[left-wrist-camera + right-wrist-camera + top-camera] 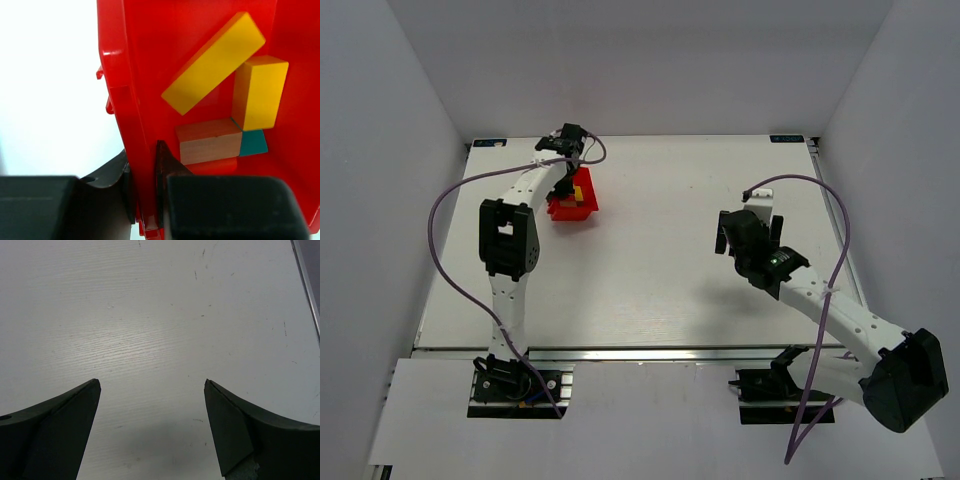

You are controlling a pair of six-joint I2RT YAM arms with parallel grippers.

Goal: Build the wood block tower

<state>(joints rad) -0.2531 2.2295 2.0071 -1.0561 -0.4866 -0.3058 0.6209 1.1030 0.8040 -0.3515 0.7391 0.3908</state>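
Red plastic fills the left wrist view: the left end effector (145,170) is closed tight on the side wall of the red bin (137,100), one finger outside the wall and one inside, with nothing else in its grip. The wood blocks lie loose inside the bin, not stacked in any order. A long yellow block (215,62) lies at a slant, a shorter yellow block (260,92) is beside it, a bare-wood block (210,142) touches a teal block (252,143), and a red piece (212,166) shows just below them. In the top view the bin sits at the far left of the table (660,270), under the left wrist.

The right end effector (152,382) hangs wide open over bare table, well apart from the bin, and holds nothing.

No tower has been started, so this looks like the opening step: getting at the blocks. With the wall pinched, the likely next move is to tip or drag the bin so the blocks come within reach, or to steady it while the right arm comes across. Tipping calls for a slow wrist roll, since the blocks could scatter or the thin wall could slip from the grip.
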